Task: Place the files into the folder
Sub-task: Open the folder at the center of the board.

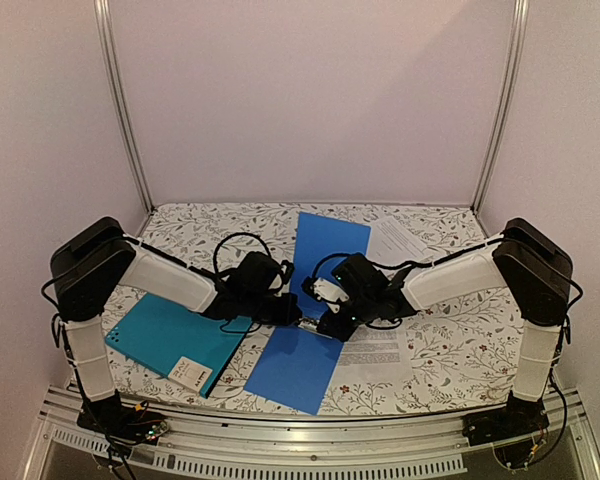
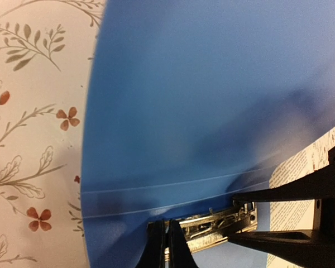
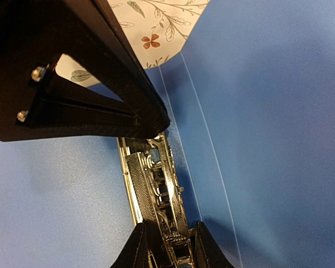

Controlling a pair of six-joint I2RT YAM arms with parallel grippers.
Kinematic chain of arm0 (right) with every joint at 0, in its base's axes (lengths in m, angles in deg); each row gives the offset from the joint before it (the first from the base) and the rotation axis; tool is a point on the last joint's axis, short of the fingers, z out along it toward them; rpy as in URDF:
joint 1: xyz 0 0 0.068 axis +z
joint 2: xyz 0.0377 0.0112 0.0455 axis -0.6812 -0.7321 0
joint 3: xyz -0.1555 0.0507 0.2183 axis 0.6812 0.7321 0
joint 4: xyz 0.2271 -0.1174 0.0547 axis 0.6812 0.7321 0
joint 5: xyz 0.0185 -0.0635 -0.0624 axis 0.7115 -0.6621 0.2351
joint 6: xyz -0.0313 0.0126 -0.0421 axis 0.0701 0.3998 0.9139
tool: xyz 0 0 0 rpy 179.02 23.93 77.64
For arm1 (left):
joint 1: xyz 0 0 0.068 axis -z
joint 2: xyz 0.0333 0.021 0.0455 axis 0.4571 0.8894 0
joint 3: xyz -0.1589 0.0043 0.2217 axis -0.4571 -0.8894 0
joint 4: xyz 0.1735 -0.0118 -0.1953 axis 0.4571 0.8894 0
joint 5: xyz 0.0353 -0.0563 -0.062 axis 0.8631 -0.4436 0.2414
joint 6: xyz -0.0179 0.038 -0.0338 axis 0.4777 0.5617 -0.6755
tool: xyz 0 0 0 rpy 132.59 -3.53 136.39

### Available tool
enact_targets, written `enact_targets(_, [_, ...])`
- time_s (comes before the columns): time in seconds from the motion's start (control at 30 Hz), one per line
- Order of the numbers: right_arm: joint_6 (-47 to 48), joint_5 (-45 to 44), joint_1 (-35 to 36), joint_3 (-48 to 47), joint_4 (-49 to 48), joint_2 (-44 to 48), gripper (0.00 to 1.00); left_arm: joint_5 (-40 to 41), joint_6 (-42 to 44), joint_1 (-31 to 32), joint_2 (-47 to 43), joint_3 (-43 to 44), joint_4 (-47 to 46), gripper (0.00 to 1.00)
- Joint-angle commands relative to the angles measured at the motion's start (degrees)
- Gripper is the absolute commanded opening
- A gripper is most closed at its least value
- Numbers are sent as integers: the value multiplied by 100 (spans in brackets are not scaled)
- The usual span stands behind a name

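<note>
Tbl: teal folder (shut), sheets outside

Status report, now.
Left gripper shut, tip on metal clip. Right gripper pinching that clip in the open blue folder. Files lying outside. Teal folder closed.

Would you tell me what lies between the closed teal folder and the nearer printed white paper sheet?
The open blue folder's near flap lies between the teal folder and that sheet, shown in the top view.
</note>
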Motion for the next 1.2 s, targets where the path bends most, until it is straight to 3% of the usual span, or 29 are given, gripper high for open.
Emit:
enact_targets(0.0, [3,-299,-22,264,444,-373,21,88,42,126,442,-207,1158,0])
enact_targets(0.73, [-80,-354,-61,327,412,-334,17,-1,55,108,616,-190,1539,0])
enact_targets(1.17, [-235,-436,-226,279,557,-352,17,53,12,261,157,-454,1574,0])
